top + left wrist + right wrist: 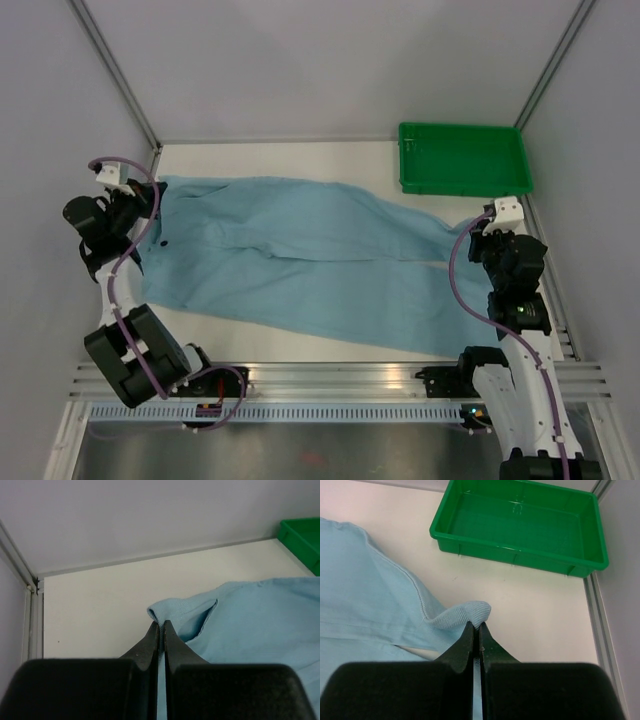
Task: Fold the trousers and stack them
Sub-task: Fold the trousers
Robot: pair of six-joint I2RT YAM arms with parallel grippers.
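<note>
Two claws, both clenched on cloth. In its own wrist camera the left claw sits at the lower middle of the frame. Its black fingers are pressed together, with a rolled corner of the trousers caught at their tips. A sliver of blue shows down the slit between them. In the other wrist view the right claw is pinched just as tight, and a ribbed hem corner is bunched up right at its tips.

From overhead, the left claw is at the middle left of the frame, on the waist end. The right claw is at the middle right, on the end of the upper leg. Between them the trousers hang spread out, their upper edge held up off the white table. The waist is to the left, and the two legs run rightward and part a little. A small dark button shows near the left edge of the cloth. A green tray sits in the upper right of the frame, near the right claw and apart from the cloth.
</note>
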